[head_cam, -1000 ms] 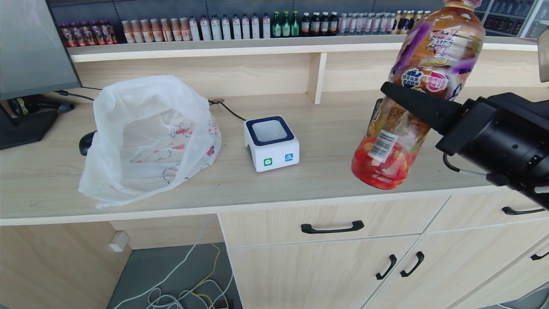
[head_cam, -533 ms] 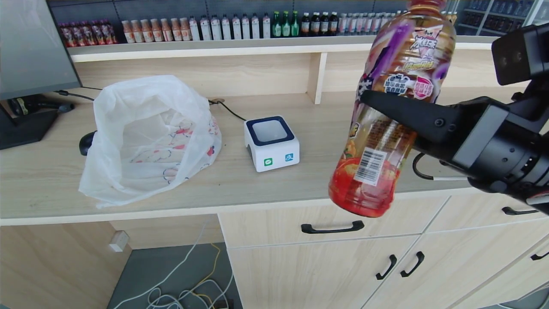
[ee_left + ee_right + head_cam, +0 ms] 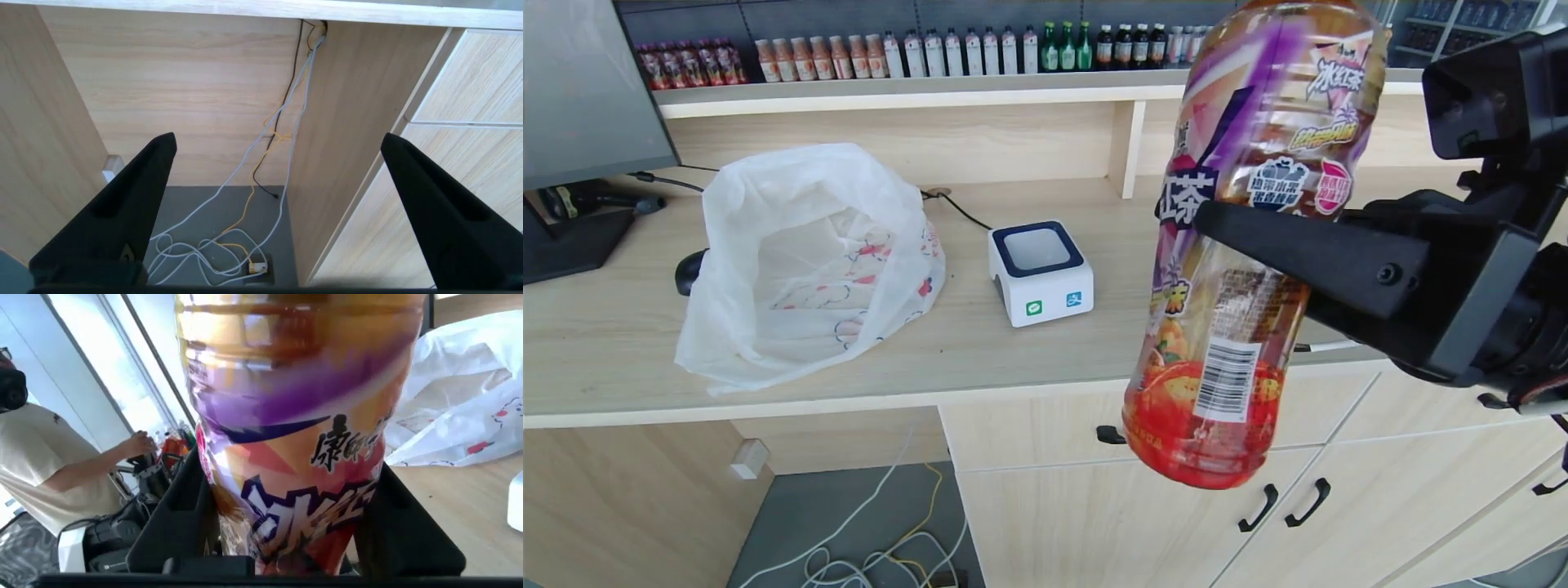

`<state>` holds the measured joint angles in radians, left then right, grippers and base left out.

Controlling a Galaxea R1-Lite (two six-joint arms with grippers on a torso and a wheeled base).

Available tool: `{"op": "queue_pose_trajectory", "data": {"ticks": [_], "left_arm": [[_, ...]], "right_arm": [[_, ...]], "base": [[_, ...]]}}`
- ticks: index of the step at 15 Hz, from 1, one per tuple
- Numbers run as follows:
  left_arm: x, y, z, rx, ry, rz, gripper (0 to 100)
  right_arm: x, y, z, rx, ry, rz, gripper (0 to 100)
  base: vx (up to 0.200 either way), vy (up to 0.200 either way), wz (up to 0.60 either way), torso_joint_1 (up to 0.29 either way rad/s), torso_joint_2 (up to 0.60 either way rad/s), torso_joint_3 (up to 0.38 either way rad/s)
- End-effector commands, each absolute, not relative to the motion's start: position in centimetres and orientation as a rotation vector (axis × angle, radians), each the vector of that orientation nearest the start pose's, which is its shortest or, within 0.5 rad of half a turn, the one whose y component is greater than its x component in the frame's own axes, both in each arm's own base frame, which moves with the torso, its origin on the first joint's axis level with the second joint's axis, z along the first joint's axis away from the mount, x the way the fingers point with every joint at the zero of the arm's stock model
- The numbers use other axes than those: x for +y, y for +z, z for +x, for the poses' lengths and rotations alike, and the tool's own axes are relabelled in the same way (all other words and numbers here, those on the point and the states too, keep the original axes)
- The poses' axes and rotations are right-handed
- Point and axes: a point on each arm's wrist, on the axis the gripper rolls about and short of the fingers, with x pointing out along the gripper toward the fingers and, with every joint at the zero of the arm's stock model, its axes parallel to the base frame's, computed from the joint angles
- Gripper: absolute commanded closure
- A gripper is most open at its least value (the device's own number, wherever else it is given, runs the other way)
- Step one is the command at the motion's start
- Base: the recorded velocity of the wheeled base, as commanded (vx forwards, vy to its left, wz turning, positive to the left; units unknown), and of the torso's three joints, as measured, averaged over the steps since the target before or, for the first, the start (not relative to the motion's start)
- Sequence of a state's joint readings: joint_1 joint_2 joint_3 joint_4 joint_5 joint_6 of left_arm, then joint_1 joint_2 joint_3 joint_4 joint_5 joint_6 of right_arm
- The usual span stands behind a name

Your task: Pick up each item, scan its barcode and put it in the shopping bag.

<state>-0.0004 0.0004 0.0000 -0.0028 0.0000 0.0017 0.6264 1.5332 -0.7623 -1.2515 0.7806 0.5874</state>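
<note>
Close ahead, right claw [image 3: 1237,233] clenches the bottle [image 3: 1213,408], screening counter [image 3: 605,343]; scanner [image 3: 1040,273] and shopping bag [image 3: 800,261] lie leftward.

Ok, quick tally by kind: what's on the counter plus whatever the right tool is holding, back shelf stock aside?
Drink bottle, held in the right tool: 1
Shopping bag: 1
Barcode scanner: 1
Computer mouse: 1
Monitor: 1
Total: 5

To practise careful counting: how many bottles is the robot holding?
1: the bottle is in the right gripper, up right of the scanner. The left gripper is empty.
</note>
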Motion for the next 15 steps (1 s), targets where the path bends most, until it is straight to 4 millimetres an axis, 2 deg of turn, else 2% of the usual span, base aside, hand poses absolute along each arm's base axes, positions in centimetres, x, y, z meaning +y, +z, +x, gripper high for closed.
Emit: {"op": "queue_pose_trajectory", "data": {"ticks": [1,15], "left_arm": [[0.0,7.58,-2.28,-0.003,0.0,0.002,0],[0.0,7.58,-2.28,-0.003,0.0,0.002,0]], "right_arm": [[17.15,27.42,20.4,-0.096,1.502,0.446,100],[17.92,27.65,19.99,-0.107,1.602,0.47,100]], "base": [[0.0,0.0,0.0,0.0,0.0,0.0],[0.0,0.0,0.0,0.0,0.0,0.0]]}}
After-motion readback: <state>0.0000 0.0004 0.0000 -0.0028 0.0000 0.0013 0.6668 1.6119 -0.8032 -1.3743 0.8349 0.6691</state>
